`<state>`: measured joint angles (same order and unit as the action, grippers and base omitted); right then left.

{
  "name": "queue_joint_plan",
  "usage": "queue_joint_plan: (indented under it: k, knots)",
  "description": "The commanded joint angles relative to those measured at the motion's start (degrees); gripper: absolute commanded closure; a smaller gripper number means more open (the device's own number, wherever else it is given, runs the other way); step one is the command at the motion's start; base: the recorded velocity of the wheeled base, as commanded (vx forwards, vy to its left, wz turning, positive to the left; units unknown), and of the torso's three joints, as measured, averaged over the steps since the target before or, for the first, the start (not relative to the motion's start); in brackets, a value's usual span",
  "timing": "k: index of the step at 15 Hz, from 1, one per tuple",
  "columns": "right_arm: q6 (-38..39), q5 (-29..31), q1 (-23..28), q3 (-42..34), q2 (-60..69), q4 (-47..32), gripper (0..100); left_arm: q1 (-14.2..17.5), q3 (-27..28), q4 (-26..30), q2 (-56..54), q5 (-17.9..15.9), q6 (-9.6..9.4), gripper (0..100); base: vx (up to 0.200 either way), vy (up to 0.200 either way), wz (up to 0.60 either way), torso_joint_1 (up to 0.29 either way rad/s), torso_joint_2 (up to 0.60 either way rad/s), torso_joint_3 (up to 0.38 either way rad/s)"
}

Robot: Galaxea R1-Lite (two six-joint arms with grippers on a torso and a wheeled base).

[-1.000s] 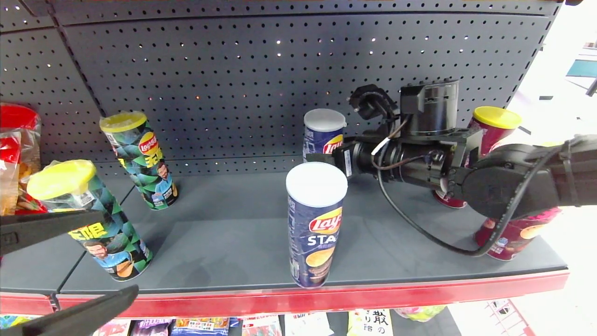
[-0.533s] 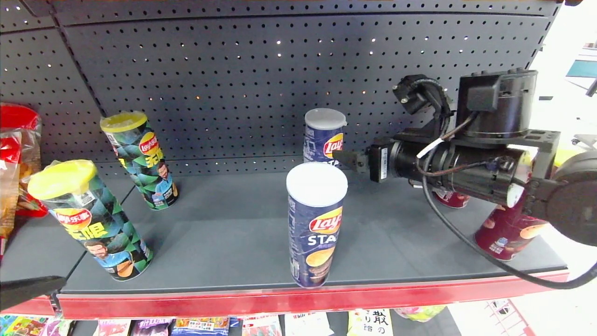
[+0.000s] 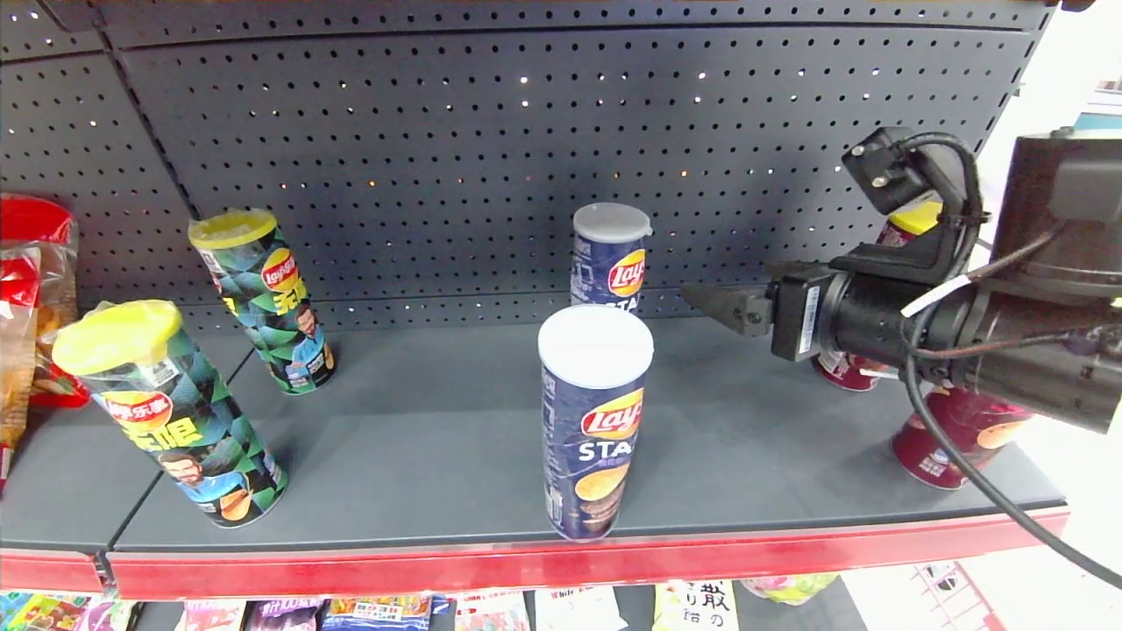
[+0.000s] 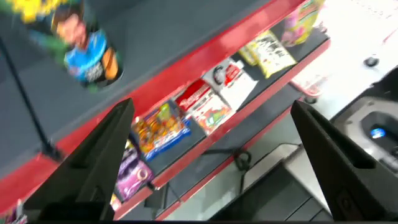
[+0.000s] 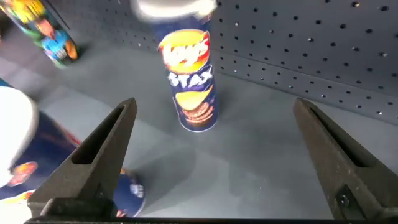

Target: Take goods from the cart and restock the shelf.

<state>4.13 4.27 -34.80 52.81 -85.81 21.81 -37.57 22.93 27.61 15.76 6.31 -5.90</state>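
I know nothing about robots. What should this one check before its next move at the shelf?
1. Nothing held in the open right gripper: ok.
2. The back blue can upright, apart from the right gripper: ok.
3. The front blue can upright, close to the red edge: ok.
4. Nothing held in the open left gripper, in front of the lower shelf: ok.
5. Bare shelf floor between the green cans and the blue ones: ok.
6. The red cans upright: cannot tell, the right arm partly hides them.
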Motion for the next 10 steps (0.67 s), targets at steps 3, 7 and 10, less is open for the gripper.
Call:
queue_joint_plan:
  k: [3,7,10]
  knots:
    - [1.84,-4.18,-0.79,-5.26,6.44,0.08,0,5.84,-2.28,9.30,-15.76,2.47,0.01,0,0.000,0.000,0.00,0.000,0.00,0.000]
    - [0.61,-14.29,-2.55,-12.20,11.37,0.43,0,11.12,-3.24,10.01,-15.76,2.56,0.71,0,0.000,0.000,0.00,0.000,0.00,0.000]
    - [-0.44,-20.35,-3.34,-13.26,10.93,0.43,0,19.82,-3.33,10.01,-15.76,4.85,3.44,0,0.000,0.000,0.00,0.000,0.00,0.000]
